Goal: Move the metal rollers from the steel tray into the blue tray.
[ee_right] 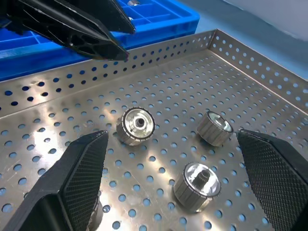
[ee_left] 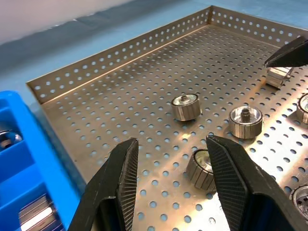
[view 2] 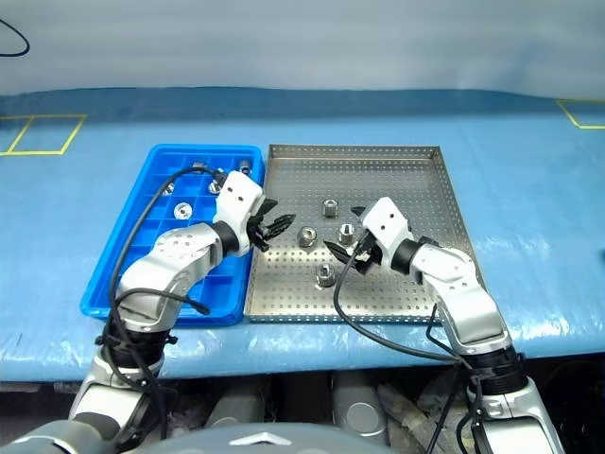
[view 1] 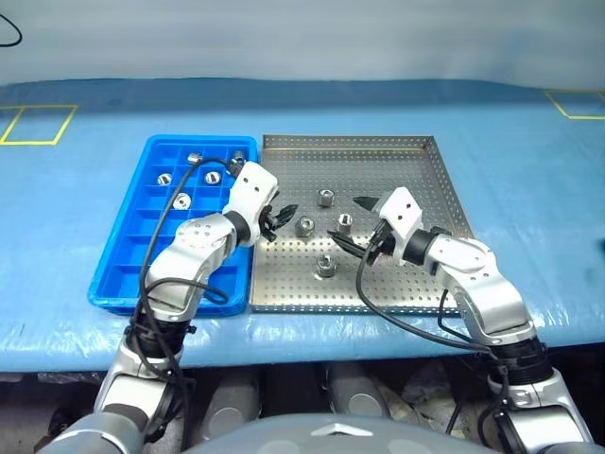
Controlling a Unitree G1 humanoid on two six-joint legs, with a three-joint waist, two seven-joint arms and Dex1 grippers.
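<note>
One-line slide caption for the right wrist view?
Open right pincer hovers over four metal rollers on the perforated steel tray, blue tray behind.

Bare steel tray [view 1: 416, 161] floor beyond four clustered metal rollers [view 1: 304, 226].

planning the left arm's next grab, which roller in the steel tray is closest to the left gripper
The roller just right of the left gripper; the other rollers lie farther off.
</note>
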